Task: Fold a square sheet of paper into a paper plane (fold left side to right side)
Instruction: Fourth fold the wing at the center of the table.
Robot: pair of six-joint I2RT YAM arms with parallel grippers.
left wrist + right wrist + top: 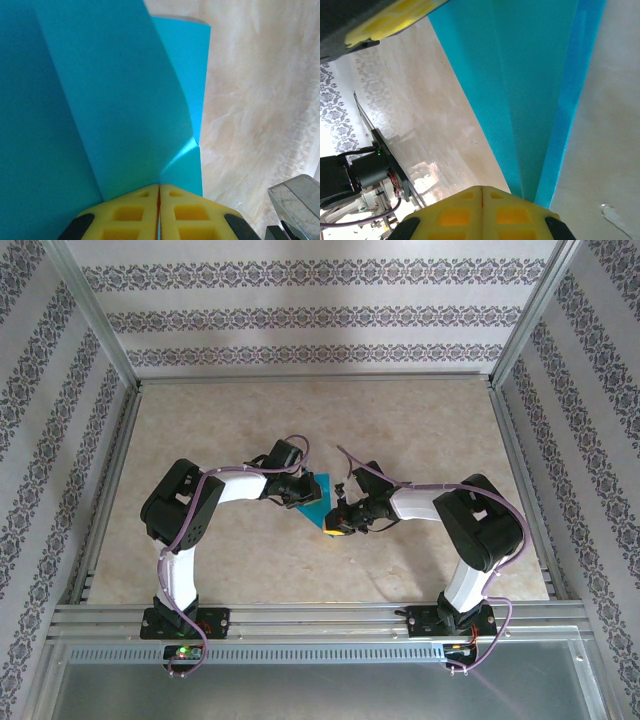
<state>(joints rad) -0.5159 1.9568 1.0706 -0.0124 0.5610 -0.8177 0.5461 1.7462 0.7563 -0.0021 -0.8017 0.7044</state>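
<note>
Currently the paper (316,494) is sitting at the middle of the worktop (420,430), already folded into overlapping layers and showing from above as a small teal wedge between the two arm tips. Seen from the left wrist, the paper (100,100) is fanning out wide and away from the left jaws, with one flap standing up along a slanting crease. The yellow pads (125,215) are pressing together on the near edge, a sliver of teal showing in their seam, so the left jaws are clamping the paper. From the right wrist, the paper (535,75) is narrowing toward the right jaws. Its long axis is running almost straight away from them, and some of it is seemingly hanging clear of the worktop (445,100). The right jaws are closed too, pads (455,215) meeting. The paper's tip is reaching the outer side of one pad rather than the seam, so I cannot tell whether they are gripping it. Judging by this, the left arm (235,485) is carrying the wide side while the right arm (420,502) is sitting at the narrow end. Any left-to-right fold is likely depending on the left jaws swinging their edge across that long axis.
</note>
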